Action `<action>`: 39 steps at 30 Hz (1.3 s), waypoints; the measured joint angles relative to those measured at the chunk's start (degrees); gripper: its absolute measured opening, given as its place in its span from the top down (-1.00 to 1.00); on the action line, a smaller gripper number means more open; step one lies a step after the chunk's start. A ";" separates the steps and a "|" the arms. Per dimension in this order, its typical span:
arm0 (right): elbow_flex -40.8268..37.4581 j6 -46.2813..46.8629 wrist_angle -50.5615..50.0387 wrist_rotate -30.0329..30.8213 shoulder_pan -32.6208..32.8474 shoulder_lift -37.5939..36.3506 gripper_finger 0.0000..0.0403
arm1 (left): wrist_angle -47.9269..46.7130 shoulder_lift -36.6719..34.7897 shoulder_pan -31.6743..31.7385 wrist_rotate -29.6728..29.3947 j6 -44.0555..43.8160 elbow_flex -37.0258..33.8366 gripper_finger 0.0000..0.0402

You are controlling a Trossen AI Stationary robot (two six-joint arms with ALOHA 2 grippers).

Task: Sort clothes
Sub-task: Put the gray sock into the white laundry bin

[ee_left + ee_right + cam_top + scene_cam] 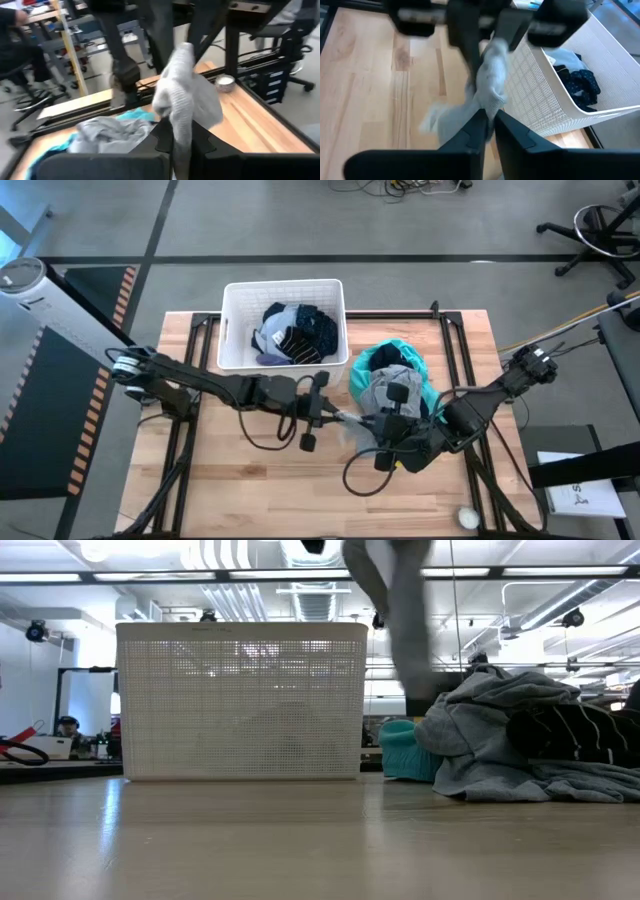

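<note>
A: Status, left gripper [335, 416]?
B: Positioned over table centre, just in front of the white bin [233, 330]. In the left wrist view the jaws are clamped on a small light grey garment [182, 95]. Fabric stands up from between the fingers [162, 135] and folds over.

A: Right gripper [372, 430]?
B: Close to the left one, nearly facing it, approx. mid-table. Right wrist view: jaws pinched together on the same light grey garment [487, 85], with the left gripper [487, 32] holding the far end. So 2 grippers, 1 item, held between them above the wooden table [260, 480].

A: Loc. of remaining clothes?
B: 2 groups. Group 1: inside the bin, a dark navy dotted garment [318, 330] with a small lavender piece [272, 360] at the front wall; lighter fabric next to them. Group 2: pile on the table to the right of the bin, a teal garment [385, 353] underneath, a grey garment [390, 385] on top. Low view shows a black garment [570, 730] lying against the grey one [480, 730].

A: Other items?
B: 1 small round object [467, 519] near the table's front right corner. Type: cannot tell.
</note>
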 joint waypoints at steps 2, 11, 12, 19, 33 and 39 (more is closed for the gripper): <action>0.39 -0.41 0.00 -0.08 0.10 -0.08 0.73 | -1.83 -2.37 0.01 -1.99 0.71 -0.02 0.99; 1.98 -1.00 -0.28 0.48 0.84 -0.39 0.29 | -11.10 -15.81 4.31 -8.49 4.64 -0.02 1.00; 1.98 -1.00 -0.24 0.51 0.84 -0.39 0.25 | -12.14 -17.34 5.54 -8.48 4.84 -0.02 1.00; 1.98 -0.96 -0.27 0.76 0.82 -0.41 0.10 | -14.80 -24.10 15.06 -8.49 8.32 0.45 1.00; 1.98 -0.92 -0.93 0.81 0.82 -0.43 0.08 | -34.59 -19.10 36.98 1.45 5.55 10.27 1.00; 1.98 0.13 -2.27 0.81 0.82 -0.46 0.04 | -40.22 -17.27 37.70 0.97 5.70 9.15 0.74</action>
